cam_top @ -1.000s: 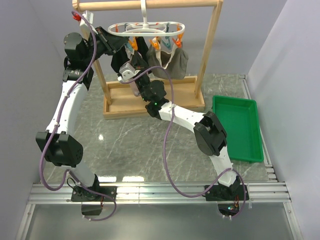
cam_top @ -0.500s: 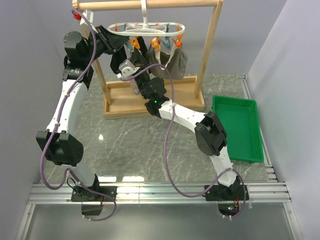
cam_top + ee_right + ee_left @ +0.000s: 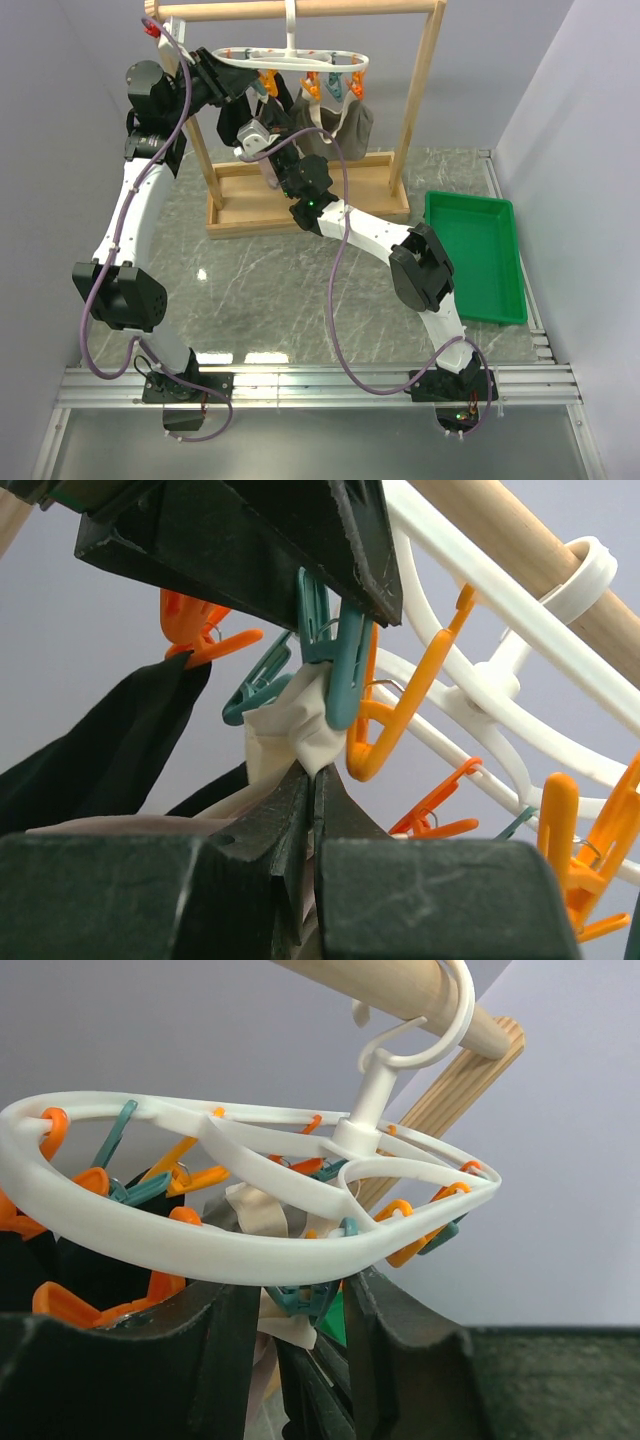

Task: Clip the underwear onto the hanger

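Setup: marble counter (image 3: 270,290). One wooden rack (image 3: 425,90) stands at the far edge, left of centre. One green tray (image 3: 470,260) lies along the right edge. Two arms reach up from the near edge to one hanger (image 3: 200,1248), which is hooked on the rack's top bar.

Garments, three in all: one black garment (image 3: 100,740) and one grey-taupe garment (image 3: 345,125) hang pegged. The underwear (image 3: 290,730) is raised under the hanger's left side, with its pale bunched edge at the mouth of a teal peg (image 3: 345,670).

Pegs: the right wrist view shows at least two teal and four orange pegs (image 3: 395,695). The full total cannot be counted, since garments and fingers hide some.

Left gripper (image 3: 300,1310): fingers opening at the handles of that teal peg, apparently releasing it.
Right gripper (image 3: 312,775): fingers pressed fully together, pinching a fold of the underwear just below the peg's tip.

Risks:
- The fabric looks barely inside the peg's mouth. As the left gripper lets the peg go now, it may bite only a thin edge, and that edge could slip out.
- If the right gripper lets go before the peg bites, the underwear drops to the rack's base.
- The hanger hangs free on its hook — upward push from the right arm could swing or tilt it and pull the peg off the fabric.
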You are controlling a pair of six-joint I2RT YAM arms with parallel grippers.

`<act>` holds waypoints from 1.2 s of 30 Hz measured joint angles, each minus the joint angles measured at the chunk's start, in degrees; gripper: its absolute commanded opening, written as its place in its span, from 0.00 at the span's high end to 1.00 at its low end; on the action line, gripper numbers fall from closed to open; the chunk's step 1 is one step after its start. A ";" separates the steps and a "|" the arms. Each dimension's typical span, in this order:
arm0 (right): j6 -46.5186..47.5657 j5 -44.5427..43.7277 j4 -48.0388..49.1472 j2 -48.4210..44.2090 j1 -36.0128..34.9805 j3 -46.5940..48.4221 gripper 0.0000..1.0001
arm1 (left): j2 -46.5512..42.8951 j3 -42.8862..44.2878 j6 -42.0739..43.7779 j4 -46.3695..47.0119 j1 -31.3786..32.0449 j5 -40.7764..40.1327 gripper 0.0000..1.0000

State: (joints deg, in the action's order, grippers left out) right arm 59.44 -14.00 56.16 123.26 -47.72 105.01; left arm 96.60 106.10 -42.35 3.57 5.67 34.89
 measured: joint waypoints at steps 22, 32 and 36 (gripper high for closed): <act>-0.04 0.22 -0.02 0.00 -0.02 0.11 1.00 | 0.00 0.42 -0.81 0.48 0.02 0.66 0.06; -0.31 0.50 0.79 0.00 -0.52 -1.64 1.00 | -1.46 -0.87 -0.90 0.48 -0.11 -0.33 0.01; -0.48 0.04 0.83 0.00 -0.68 -2.05 1.00 | -4.15 -3.19 -0.90 0.42 -0.31 -0.83 0.01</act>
State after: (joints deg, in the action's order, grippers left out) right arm 58.96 -13.96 56.99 123.26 -48.40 102.96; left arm 92.44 102.91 -43.24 3.99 5.37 34.06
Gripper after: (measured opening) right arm 0.054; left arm 0.993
